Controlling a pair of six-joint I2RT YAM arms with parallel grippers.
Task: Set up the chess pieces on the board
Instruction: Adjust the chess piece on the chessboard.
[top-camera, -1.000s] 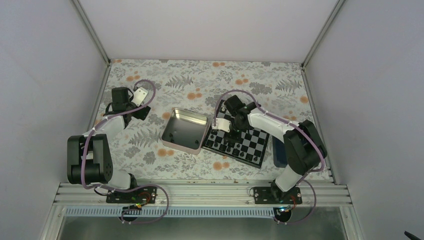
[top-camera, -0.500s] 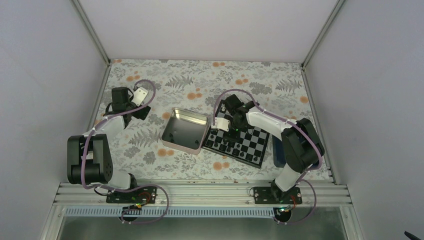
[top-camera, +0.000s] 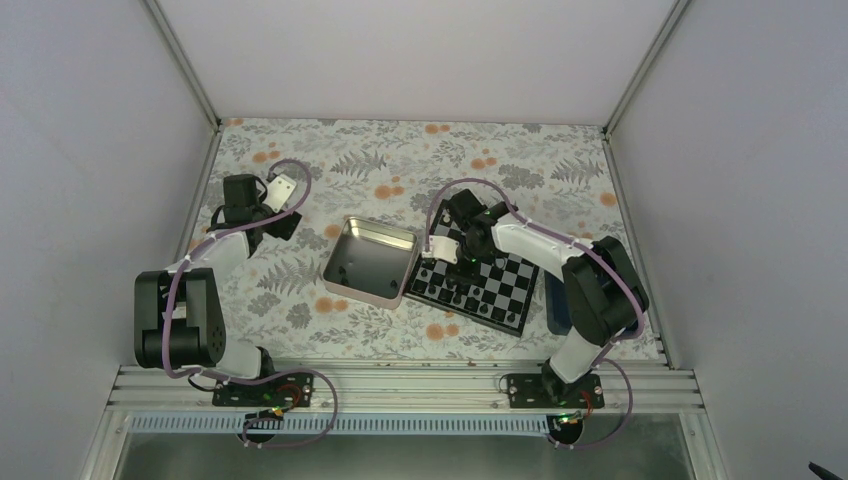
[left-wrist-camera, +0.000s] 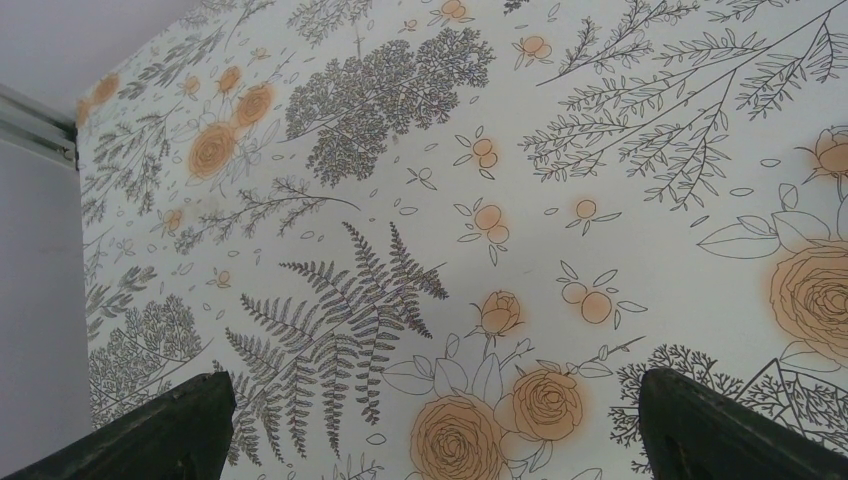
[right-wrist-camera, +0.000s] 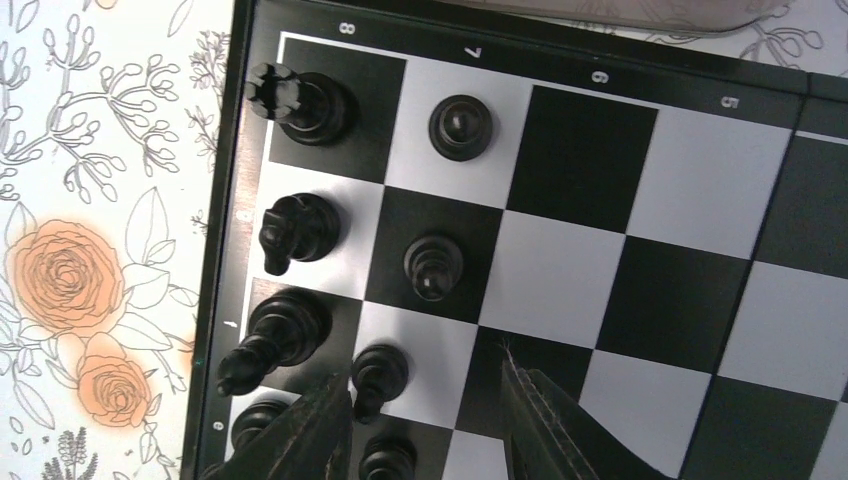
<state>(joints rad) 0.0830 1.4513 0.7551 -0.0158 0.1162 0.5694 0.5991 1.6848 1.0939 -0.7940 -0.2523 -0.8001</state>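
Right gripper hangs low over the board, on its nine o'clock side, the side by the tin. Its fingers are parted, pinching nothing. One pawn stands in the gap, right against the left-hand finger and clear of the other. Another small piece peeks in at six o'clock, cut off by the frame.

Now the pieces: tiny, glossy black, each well inside its square. Along the rim, from twelve o'clock down, there's a rook with a notched crown. Then comes a knight, then a bishop, and one more half hidden behind the finger. One row in, round-headed pawns alternate on white and black squares. From above, that dark line of figures runs along the board's six o'clock edge.

The board itself has black and silver-white checks, a thin dark rim and white numerals along it. It lies skewed on the floral cloth, right of centre, with the tin just beside it at nine o'clock. A blue tray sits at three o'clock.

Left gripper is spread wide over bare cloth at the table's ten o'clock, well apart from everything.
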